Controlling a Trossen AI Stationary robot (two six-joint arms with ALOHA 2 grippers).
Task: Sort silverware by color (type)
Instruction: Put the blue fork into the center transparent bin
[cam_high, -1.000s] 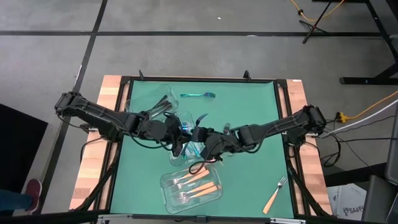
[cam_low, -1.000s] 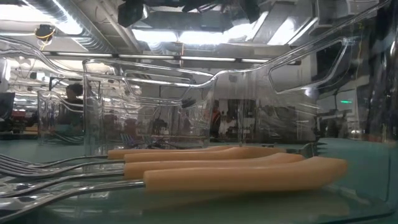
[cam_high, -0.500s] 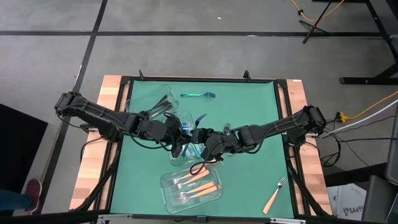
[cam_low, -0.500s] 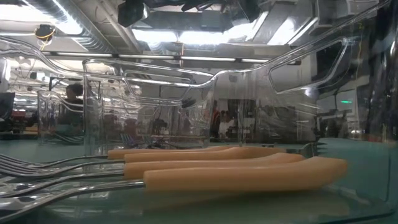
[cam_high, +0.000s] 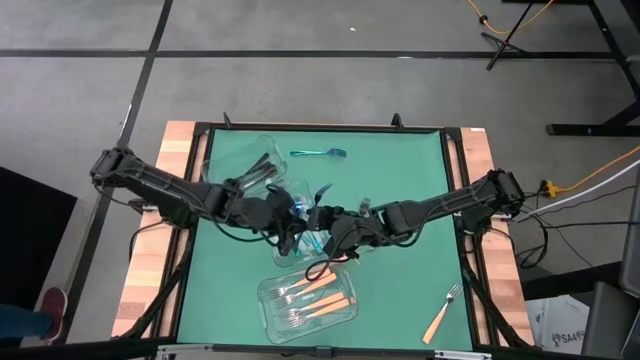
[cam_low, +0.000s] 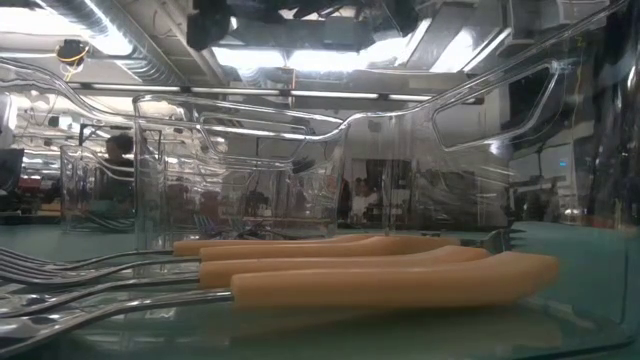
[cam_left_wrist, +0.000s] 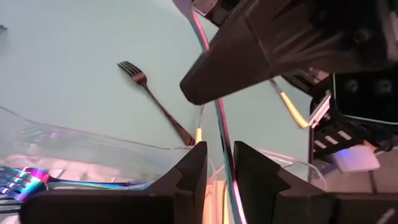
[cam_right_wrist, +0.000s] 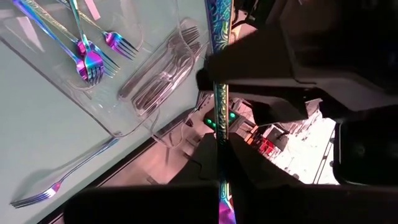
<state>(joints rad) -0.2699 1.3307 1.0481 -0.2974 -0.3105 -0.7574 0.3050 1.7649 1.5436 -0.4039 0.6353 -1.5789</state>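
Both arms meet over the middle of the green-topped table (cam_high: 400, 170). The right tool (cam_right_wrist: 221, 162) is pinched tight on a slim iridescent utensil (cam_right_wrist: 219, 93), its embossed handle shimmering blue, teal and purple. The left tool (cam_left_wrist: 217, 163) has its two dark fingers set narrowly around the same thin shaft, which runs between them; whether they actually press on it cannot be told.

Three clear plastic rectangular containers lie on the table. The near one (cam_high: 268, 310) holds silver forks with smooth orange handles (cam_high: 315, 296), lying side by side. The middle one (cam_right_wrist: 37, 46), under the tools, holds glossy iridescent forks (cam_right_wrist: 90, 59). The far-left one (cam_high: 218, 160) holds slim all-black pieces (cam_high: 258, 170).

Loose silverware lies on the bare mat: an iridescent teal fork (cam_high: 318, 153) at the far side, a silver fork with an orange handle (cam_high: 441, 314) at the near right corner, and a dark fork (cam_left_wrist: 155, 102) just beside the middle container.

In the low view the orange handles (cam_low: 390, 282) look matte and rounded, their silver tines pointing left.
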